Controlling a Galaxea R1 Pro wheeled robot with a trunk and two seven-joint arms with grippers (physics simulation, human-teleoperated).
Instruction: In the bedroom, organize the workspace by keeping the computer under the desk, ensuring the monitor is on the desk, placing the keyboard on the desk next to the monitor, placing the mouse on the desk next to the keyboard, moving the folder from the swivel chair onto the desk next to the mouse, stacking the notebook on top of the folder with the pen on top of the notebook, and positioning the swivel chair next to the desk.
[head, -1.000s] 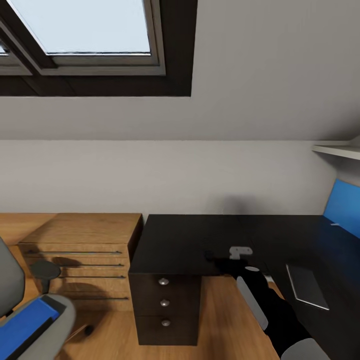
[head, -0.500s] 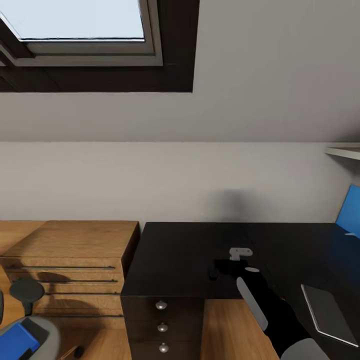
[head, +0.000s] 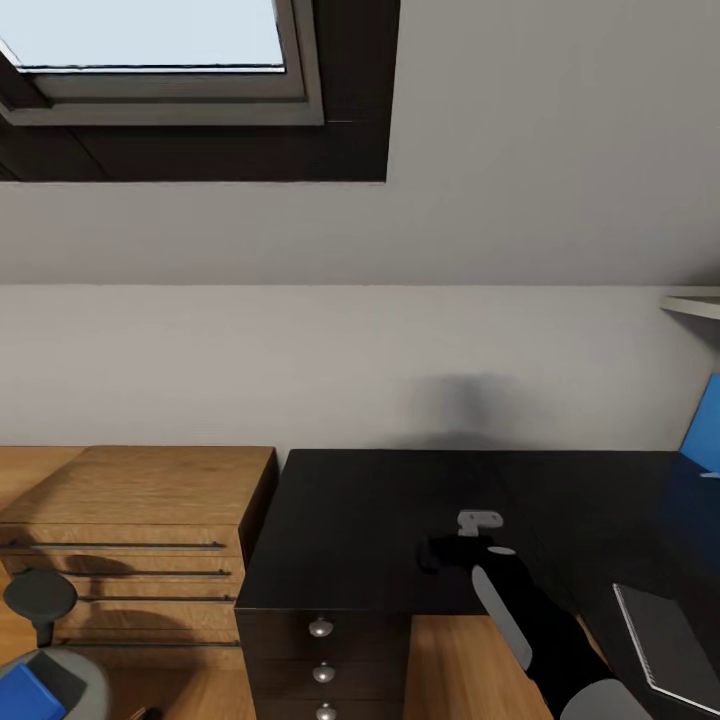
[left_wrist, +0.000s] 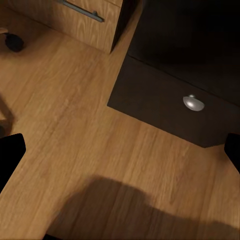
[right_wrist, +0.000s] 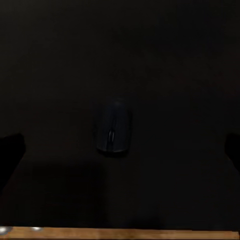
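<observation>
The small dark oval mouse (right_wrist: 114, 133) was seen lying on the glossy black tabletop (head: 360, 520) near its front edge, centred straight ahead between the wide-spread, empty fingers of the right hand (head: 432, 553), its long axis square to the line between them.

Glossy black desk (head: 360, 510); wood-grain floor (left_wrist: 75, 150)

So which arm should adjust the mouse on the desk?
Right. The right gripper hovers over the desk with the mouse between its open fingers; the left gripper faces floor beside the drawers.
</observation>
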